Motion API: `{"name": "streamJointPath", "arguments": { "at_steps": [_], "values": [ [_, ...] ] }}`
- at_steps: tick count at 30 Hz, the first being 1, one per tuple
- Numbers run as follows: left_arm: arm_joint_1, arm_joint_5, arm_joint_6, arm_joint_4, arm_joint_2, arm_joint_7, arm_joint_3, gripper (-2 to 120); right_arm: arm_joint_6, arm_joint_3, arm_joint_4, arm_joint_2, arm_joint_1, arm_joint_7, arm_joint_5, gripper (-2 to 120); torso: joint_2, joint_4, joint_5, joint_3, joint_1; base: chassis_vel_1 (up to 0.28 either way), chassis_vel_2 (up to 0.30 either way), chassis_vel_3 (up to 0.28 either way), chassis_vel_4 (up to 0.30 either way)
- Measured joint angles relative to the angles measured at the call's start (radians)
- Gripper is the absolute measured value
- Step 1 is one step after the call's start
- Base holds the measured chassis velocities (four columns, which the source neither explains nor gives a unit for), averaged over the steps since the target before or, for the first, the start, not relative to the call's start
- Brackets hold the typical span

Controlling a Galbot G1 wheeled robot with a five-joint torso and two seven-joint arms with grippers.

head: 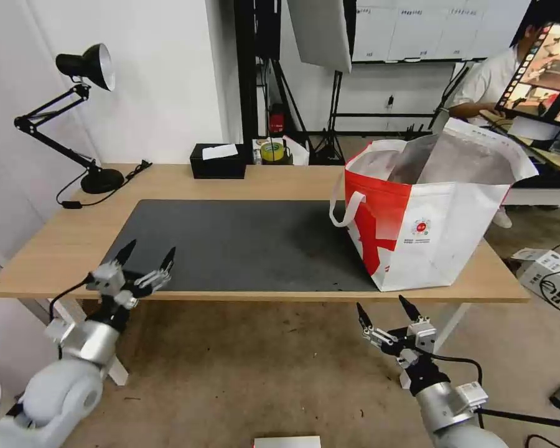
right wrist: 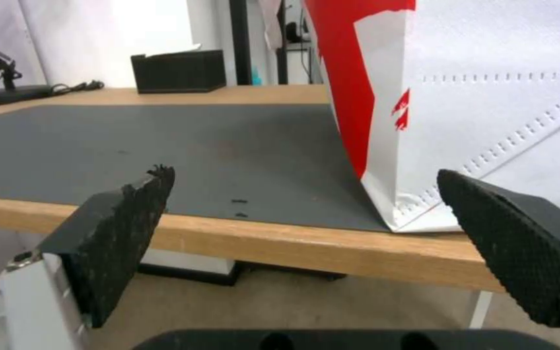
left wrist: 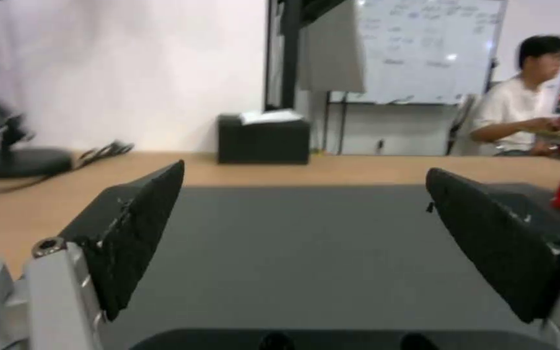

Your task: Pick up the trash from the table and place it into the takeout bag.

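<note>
Now the bag stands upright at the table's right end, no trash visible on the mat. Left gripper and right gripper hang apart-jawed near the front edge. Bag likely light, floppy; grip the strap.

Bright even indoor light; left wrist view blurred.

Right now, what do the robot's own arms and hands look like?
Both arms are rounded silver-grey tubes with black wrist sections and thin black cables. Each ends in a hand, the left hand and the right hand, with silver metal knuckles and two pointed black fingers whose inner pads are finely textured.
</note>
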Motion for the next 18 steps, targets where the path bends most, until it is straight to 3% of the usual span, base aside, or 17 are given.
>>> {"name": "streamJointPath", "arguments": {
  "at_steps": [10,18],
  "values": [
    [0.157,0.086,0.019,-0.013,-0.13,-0.038,-0.062,100,0.0,0.0,0.0,0.0,0.0,0.0,0.0,100,0.0,0.0001,-0.0001,0.0,0.0,0.0,0.0,0.0,0.0],
    [0.18,0.106,0.041,-0.013,-0.163,-0.061,-0.062,100,0.0,0.0,0.0,0.0,0.0,0.0,0.0,100,0.0,0.0002,-0.0002,0.0,0.0,0.0,0.0,0.0,0.0]
  ]
}}
